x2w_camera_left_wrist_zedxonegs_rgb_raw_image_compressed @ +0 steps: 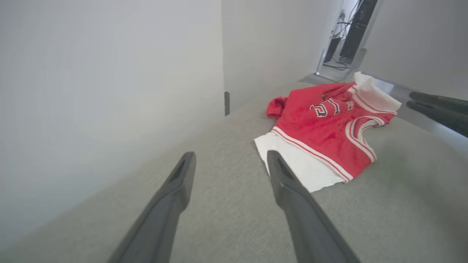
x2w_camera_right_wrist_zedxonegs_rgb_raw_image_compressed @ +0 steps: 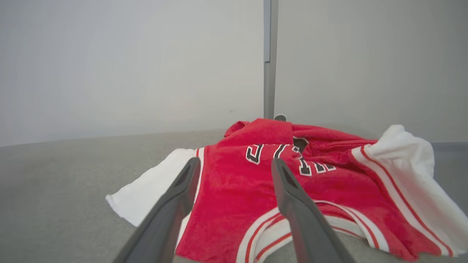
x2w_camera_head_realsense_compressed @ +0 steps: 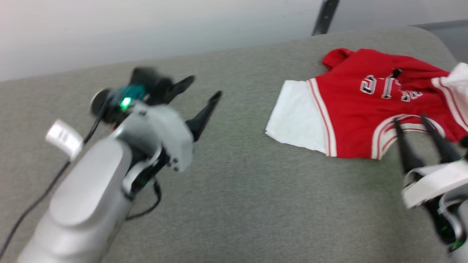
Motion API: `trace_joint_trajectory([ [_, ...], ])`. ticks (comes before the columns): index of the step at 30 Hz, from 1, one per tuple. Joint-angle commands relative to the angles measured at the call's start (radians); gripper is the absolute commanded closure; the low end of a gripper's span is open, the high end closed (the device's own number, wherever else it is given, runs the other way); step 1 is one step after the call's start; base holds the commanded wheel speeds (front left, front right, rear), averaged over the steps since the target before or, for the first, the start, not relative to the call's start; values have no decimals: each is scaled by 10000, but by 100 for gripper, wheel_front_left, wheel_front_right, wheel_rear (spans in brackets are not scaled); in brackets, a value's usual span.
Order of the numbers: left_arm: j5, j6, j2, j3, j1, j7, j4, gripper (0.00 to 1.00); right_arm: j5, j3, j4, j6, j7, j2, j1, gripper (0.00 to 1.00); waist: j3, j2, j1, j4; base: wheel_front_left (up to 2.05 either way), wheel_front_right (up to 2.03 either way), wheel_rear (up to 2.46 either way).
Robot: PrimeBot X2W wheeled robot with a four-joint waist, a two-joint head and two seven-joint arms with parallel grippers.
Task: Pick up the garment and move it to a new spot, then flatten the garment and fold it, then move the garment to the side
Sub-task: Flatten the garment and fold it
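The garment (x2w_camera_head_realsense_compressed: pixel 360 109), a red jersey with white sleeves, striped trim and black lettering, lies crumpled at the far right of the grey padded table (x2w_camera_head_realsense_compressed: pixel 237 204). It also appears in the left wrist view as the garment (x2w_camera_left_wrist_zedxonegs_rgb_raw_image_compressed: pixel 321 128) and in the right wrist view as the garment (x2w_camera_right_wrist_zedxonegs_rgb_raw_image_compressed: pixel 270 182). My right gripper (x2w_camera_head_realsense_compressed: pixel 411 118) is open, its fingertips over the striped neckline at the garment's near edge, nothing between them. My left gripper (x2w_camera_head_realsense_compressed: pixel 204 86) is open and empty over bare table, well to the left of the garment. The right wrist view shows my right gripper (x2w_camera_right_wrist_zedxonegs_rgb_raw_image_compressed: pixel 236 162) well above the red cloth.
A pale wall (x2w_camera_head_realsense_compressed: pixel 146 33) runs behind the table with a dark upright post (x2w_camera_head_realsense_compressed: pixel 323 16) near the garment. The table's rounded right corner (x2w_camera_head_realsense_compressed: pixel 435 40) lies just beyond the garment. Cables (x2w_camera_head_realsense_compressed: pixel 36 204) trail from my left wrist. The other arm's fingers (x2w_camera_left_wrist_zedxonegs_rgb_raw_image_compressed: pixel 438 109) show at the left wrist view's right edge.
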Motion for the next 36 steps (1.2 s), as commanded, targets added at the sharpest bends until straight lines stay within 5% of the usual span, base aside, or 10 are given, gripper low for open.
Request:
trace_joint_trajectory([
  [1,-255,19,-64,-296,-658,366,399,0,-227,-48,-483,-11,103,313,470,0,7,-1,0,-573,0,0,0],
  [9,-1788,19,-1216,-1319,-3120,2326,4224,0,-1124,-157,-2532,-11,829,1572,2048,0,669,-1,0,-2089,0,0,0],
  [18,-2226,33,-1776,-1811,-4187,4463,7784,0,-1279,-58,-3232,-11,935,2244,2262,0,1317,-1,0,-3353,0,0,0],
  [33,-2707,25,-2184,-2273,-4434,5001,8975,0,-1271,98,-3572,-11,991,2446,2037,0,1609,-1,0,-3518,0,0,0],
  [34,-2818,25,-2243,-2301,-4401,5083,8962,48,-1258,77,-3571,-11,981,2446,2048,0,1626,-1,0,-3497,0,0,0],
  [35,-2914,20,-2274,-2322,-4386,5137,8933,80,-1259,36,-3558,-13,976,2437,2044,0,1629,-1,0,-3461,0,0,0],
  [36,-2980,18,-2303,-2348,-4397,5146,8908,100,-1261,-18,-3544,-13,976,2422,2031,0,1621,-1,0,-3407,0,0,0],
])
